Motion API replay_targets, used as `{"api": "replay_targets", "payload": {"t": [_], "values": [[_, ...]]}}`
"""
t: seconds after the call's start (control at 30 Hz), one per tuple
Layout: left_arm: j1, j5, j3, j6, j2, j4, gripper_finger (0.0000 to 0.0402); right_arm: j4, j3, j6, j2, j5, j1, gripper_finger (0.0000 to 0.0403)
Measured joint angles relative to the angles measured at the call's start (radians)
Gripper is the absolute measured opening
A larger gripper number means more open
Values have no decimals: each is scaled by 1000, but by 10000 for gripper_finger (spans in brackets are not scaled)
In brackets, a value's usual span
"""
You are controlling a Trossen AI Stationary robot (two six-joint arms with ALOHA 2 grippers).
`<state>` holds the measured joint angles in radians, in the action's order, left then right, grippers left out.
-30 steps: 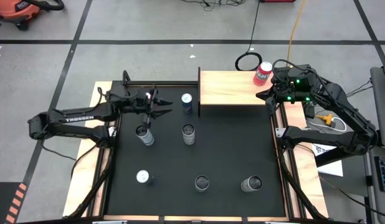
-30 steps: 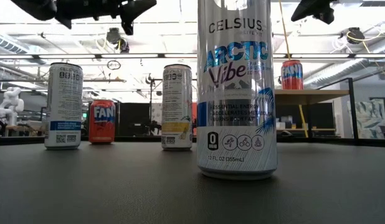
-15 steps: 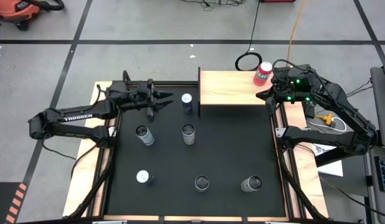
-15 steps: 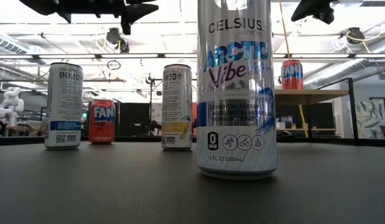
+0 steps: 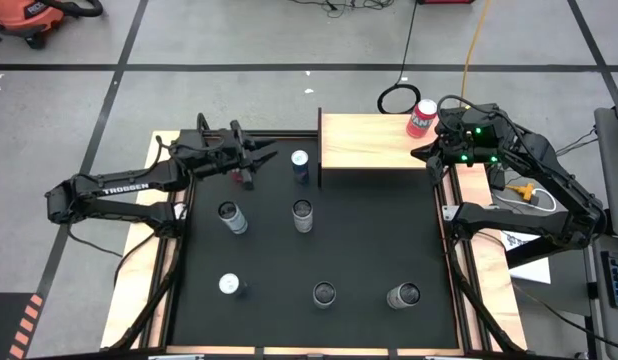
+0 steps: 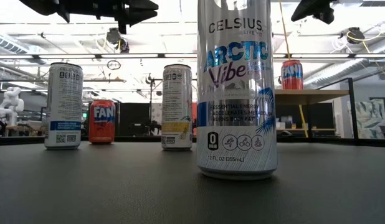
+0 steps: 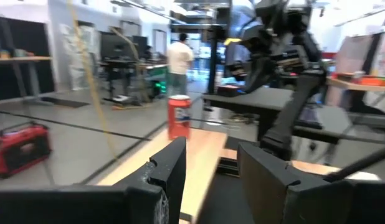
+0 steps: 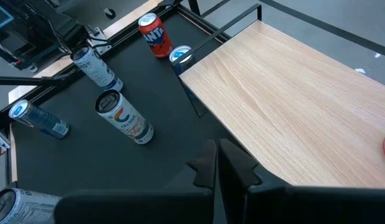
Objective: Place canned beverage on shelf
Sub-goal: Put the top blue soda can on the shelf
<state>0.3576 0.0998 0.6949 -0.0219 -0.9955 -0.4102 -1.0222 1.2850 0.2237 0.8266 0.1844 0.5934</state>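
Shelf (image 5: 372, 140) holds a red can (image 5: 421, 118) at its 2 o'clock corner. Left gripper (image 5: 251, 166) hovers empty at 9 o'clock of it, fingers apart. Right gripper (image 5: 425, 153) waits at 4 o'clock, fingers together.

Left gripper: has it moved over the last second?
Yes. The left gripper has drawn away from the can below it, toward the mat's far edge.

Overhead looks down, low view level — both share shelf (image 5: 374, 140)
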Motion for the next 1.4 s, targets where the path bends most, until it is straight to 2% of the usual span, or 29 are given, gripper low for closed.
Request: {"api": "replay_targets", "payload": {"t": [0.3, 0.9, 1.1, 1.4], "values": [[0, 49, 0, 3, -14, -3, 146, 0, 0, 0, 0, 0, 0, 0], [0, 54, 0, 32, -25, -56, 146, 0, 0, 0, 0, 0, 0, 0], [0, 136, 0, 65, -25, -90, 146, 0, 0, 0, 0, 0, 0, 0], [0, 144, 0, 46, -55, -100, 146, 0, 0, 0, 0, 0, 0, 0]]}}
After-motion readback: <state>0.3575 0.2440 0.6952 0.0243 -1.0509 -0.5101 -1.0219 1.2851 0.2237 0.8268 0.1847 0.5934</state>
